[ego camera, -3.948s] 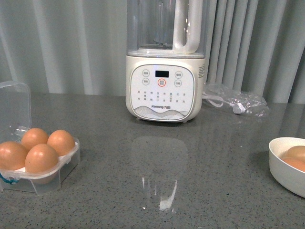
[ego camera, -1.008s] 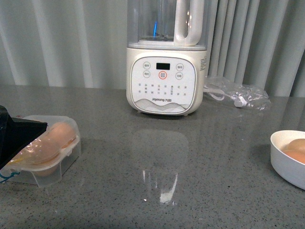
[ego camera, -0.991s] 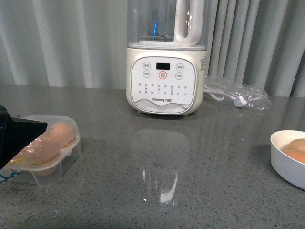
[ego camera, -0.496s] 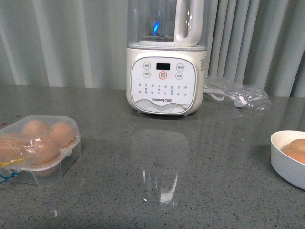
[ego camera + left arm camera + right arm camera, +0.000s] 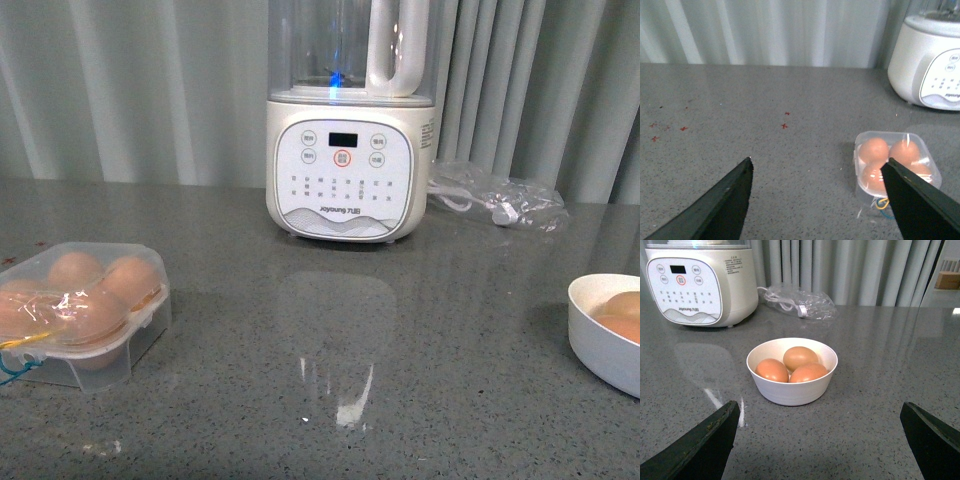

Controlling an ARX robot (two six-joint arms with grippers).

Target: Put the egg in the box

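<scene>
The box (image 5: 95, 345) is a clear plastic case at the left of the grey counter, and its lid is down. Under the lid lie several brown eggs (image 5: 128, 279), all alike; I cannot tell which is the task's egg. In the left wrist view the box (image 5: 862, 175) sits past one finger (image 5: 920, 205) of my left gripper (image 5: 818, 160), which hangs open and empty above the counter, apart from the box. My right gripper (image 5: 820, 404) is open and empty a short way from a white bowl (image 5: 792, 390). Neither gripper shows in the front view.
The white bowl (image 5: 598, 350) at the right edge holds three brown eggs (image 5: 800, 358). A cream blender (image 5: 347, 180) stands at the back centre, with a clear bag of cable (image 5: 495, 205) to its right. Curtains hang behind. Small red marks (image 5: 784, 126) dot the counter.
The box's lid, open 3.9 s ago, is now down over the eggs. The dark left gripper that covered the box's left side earlier has left the front view.
</scene>
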